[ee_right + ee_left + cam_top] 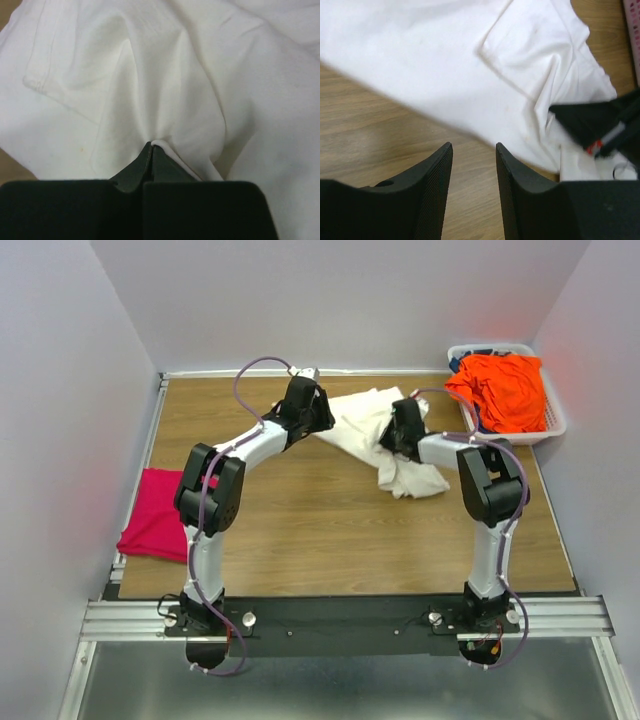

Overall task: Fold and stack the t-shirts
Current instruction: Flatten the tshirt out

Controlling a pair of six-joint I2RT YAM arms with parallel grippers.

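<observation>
The cream-white t-shirt (pixel 365 425) lies crumpled at the far middle of the table; it also fills the right wrist view (pixel 165 75) and the top of the left wrist view (pixel 470 65). My right gripper (pixel 151 146) is shut on a fold of the cream-white t-shirt; it shows in the top view (pixel 403 428). My left gripper (pixel 474 146) is open and empty over bare wood just beside the shirt's left edge (pixel 300 412). The magenta-pink t-shirt (pixel 155 520) lies folded at the table's left edge. The orange t-shirt (pixel 502 388) is heaped in the basket.
A white lattice basket (pixel 556 426) stands at the far right corner, with something dark under the orange shirt. Grey walls close in the table on three sides. A metal rail (pixel 340 615) runs along the near edge.
</observation>
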